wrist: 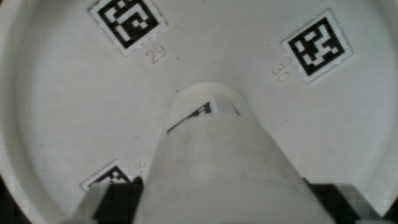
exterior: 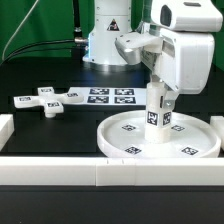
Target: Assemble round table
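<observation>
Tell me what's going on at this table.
The Panda arm's gripper is closed on the short thick cylinder and holds it upright at the centre of the round disc. In the wrist view its lower end meets the disc's middle, but it is unclear if it is fully seated. The cross-shaped piece lies untouched at the exterior view's left, beside the marker board.

The white cylinder [exterior: 157, 108] is stood upright at the round disc [exterior: 113, 141] centre; the cross-shaped piece [exterior: 50, 101] is laid flat, well apart.
</observation>
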Robot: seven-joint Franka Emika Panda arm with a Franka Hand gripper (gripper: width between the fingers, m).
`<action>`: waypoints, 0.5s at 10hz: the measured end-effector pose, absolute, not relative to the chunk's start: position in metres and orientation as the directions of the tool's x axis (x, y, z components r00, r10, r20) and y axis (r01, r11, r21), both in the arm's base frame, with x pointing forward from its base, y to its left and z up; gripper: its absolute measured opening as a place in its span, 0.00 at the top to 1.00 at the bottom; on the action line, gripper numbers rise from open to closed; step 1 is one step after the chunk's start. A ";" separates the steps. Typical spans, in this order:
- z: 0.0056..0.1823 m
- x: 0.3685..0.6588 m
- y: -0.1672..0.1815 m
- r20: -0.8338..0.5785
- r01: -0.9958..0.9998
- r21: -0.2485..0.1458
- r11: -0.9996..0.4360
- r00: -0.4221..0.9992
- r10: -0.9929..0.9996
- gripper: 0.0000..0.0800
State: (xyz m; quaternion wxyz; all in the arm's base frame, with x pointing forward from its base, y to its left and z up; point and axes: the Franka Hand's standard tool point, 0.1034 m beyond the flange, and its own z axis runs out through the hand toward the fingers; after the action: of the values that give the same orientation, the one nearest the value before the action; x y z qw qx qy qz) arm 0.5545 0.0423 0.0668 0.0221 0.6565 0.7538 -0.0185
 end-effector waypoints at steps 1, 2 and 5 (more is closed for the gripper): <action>0.067 0.555 0.043 -0.056 0.998 0.006 0.055 -0.054 0.997 0.49; 0.067 0.554 0.043 -0.055 0.995 0.009 -0.095 0.095 0.994 0.49; 0.067 0.553 0.044 -0.057 0.954 0.012 -0.300 0.300 0.952 0.49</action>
State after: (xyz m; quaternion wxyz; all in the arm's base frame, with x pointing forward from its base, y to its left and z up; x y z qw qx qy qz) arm 0.5525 0.0444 0.0669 0.0216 0.8059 0.5914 -0.0193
